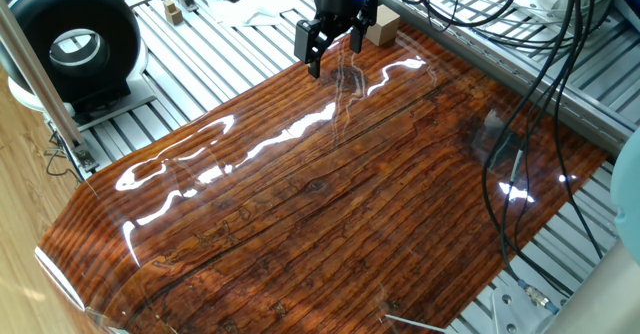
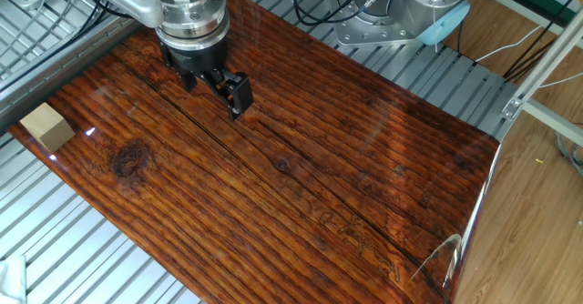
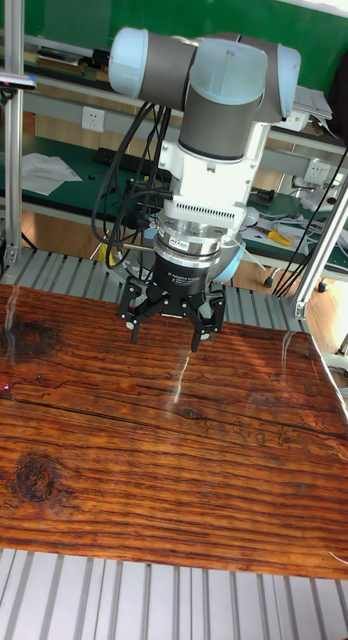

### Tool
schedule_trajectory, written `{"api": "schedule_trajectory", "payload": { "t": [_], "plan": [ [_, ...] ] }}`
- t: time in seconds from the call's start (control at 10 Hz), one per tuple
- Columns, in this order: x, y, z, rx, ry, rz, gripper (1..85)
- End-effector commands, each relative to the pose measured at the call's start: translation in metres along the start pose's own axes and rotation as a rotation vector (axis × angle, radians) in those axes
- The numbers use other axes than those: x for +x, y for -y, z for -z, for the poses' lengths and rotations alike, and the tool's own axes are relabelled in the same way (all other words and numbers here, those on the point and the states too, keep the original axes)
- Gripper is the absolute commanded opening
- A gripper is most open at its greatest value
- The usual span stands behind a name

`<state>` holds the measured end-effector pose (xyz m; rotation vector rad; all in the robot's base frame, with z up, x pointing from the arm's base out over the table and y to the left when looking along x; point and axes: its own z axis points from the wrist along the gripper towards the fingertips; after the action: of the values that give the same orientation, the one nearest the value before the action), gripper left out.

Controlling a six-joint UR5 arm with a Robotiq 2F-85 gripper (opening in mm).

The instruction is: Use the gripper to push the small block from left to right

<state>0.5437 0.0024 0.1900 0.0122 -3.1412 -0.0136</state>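
In one fixed view the gripper (image 1: 335, 46) hangs wide and empty at top centre, the small block (image 1: 382, 29) peeking out just to its right; in the other fixed view the small block (image 2: 47, 126) sits on the board (image 2: 301, 186) at the frame's left edge, well apart, lower left of the gripper (image 2: 214, 90); the tall fixed view shows no block.

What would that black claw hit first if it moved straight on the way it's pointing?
It points straight down, so the claw would most likely meet the glossy wooden board beneath it. The small block sits aside at the board's corner.
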Motion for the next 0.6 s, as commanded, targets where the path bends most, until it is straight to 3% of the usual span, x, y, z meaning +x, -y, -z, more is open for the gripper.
{"api": "schedule_trajectory", "payload": {
  "t": [0.0, 0.3, 0.5],
  "plan": [
    [-0.087, -0.027, 0.015, -0.166, 0.316, -0.406, 1.3],
    [-0.088, -0.021, 0.008, -0.136, 0.319, -0.388, 1.0],
    [-0.061, -0.009, -0.003, -0.068, 0.218, -0.355, 1.0]
  ]
}}
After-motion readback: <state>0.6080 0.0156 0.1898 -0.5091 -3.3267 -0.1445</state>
